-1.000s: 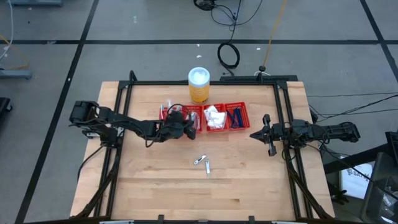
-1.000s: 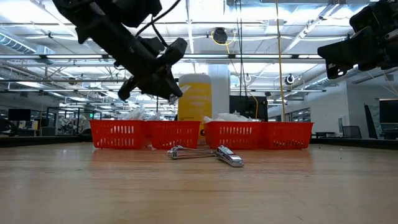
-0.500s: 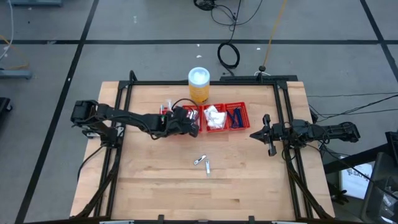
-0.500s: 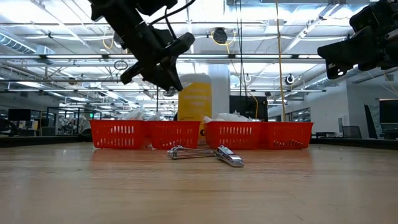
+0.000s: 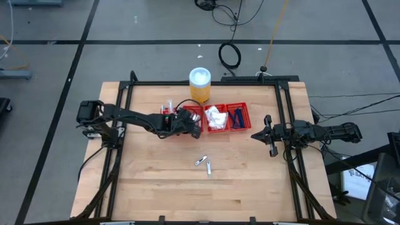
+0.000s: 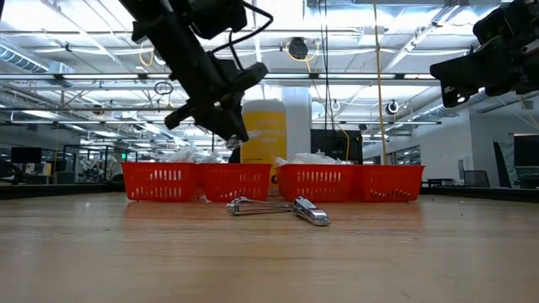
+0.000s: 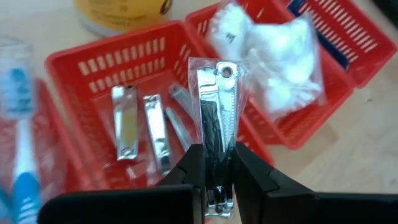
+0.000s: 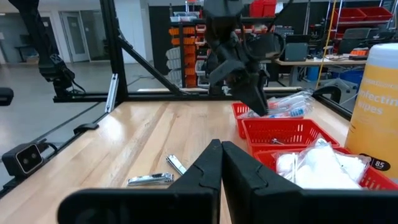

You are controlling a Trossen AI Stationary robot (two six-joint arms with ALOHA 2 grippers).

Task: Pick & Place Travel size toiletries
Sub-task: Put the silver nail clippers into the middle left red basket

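My left gripper (image 5: 189, 122) hangs over the red four-compartment tray (image 5: 245, 105), shut on a silvery nail clipper in clear wrap (image 7: 217, 102). Below it, the tray's second compartment (image 7: 81, 62) holds several more clippers (image 7: 144, 127). Two further clippers (image 5: 200, 160) (image 5: 209, 168) lie flat on the wooden table, nearer the front. The other compartments hold blue toothbrushes (image 7: 18, 106), white packets (image 7: 273, 62) and dark blue items (image 5: 237, 117). My right gripper (image 5: 254, 135) waits shut at the table's right side, holding nothing. My left gripper pinches the clipper's near end (image 7: 216, 158) between its two fingers (image 7: 191, 167). The fingers slant down from the table's left and lie along the clipper. The clipper sticks out past the fingertips, lifted clear above the tray's second compartment.
An orange jar with a white lid (image 5: 200, 85) stands just behind the tray. A black frame (image 5: 203, 82) runs round the table. Bare wood lies in front of the two loose clippers (image 6: 253, 206) (image 6: 310, 211).
My left gripper has lowered the wrapped clipper a little over the tray's second compartment, tipping its nose further down. It stays shut on the clipper.
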